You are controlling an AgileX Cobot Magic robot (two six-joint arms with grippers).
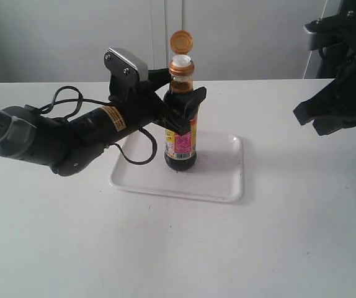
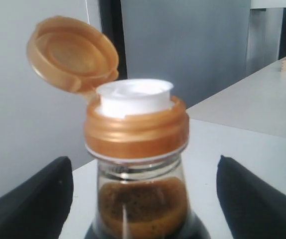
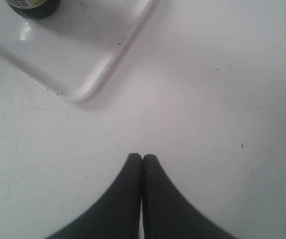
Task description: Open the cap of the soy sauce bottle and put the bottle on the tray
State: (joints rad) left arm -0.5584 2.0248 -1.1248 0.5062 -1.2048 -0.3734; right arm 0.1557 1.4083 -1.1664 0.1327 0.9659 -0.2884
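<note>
The soy sauce bottle (image 1: 181, 139) stands upright on the white tray (image 1: 218, 180), near its middle. Its orange cap (image 1: 182, 41) is flipped up on its hinge, and the white spout (image 2: 133, 97) is bare. My left gripper (image 1: 184, 105) is open around the bottle's shoulder. In the left wrist view both black fingers (image 2: 33, 199) stand apart from the glass, with table showing in each gap. My right gripper (image 3: 142, 158) is shut on nothing, hovering over bare table to the right of the tray (image 3: 83, 45). The bottle's base (image 3: 33, 7) shows at that view's edge.
The left arm's black cable (image 1: 131, 152) loops over the tray's left rim. The right arm (image 1: 342, 105) hangs above the table's right side. A pale wall stands behind the table.
</note>
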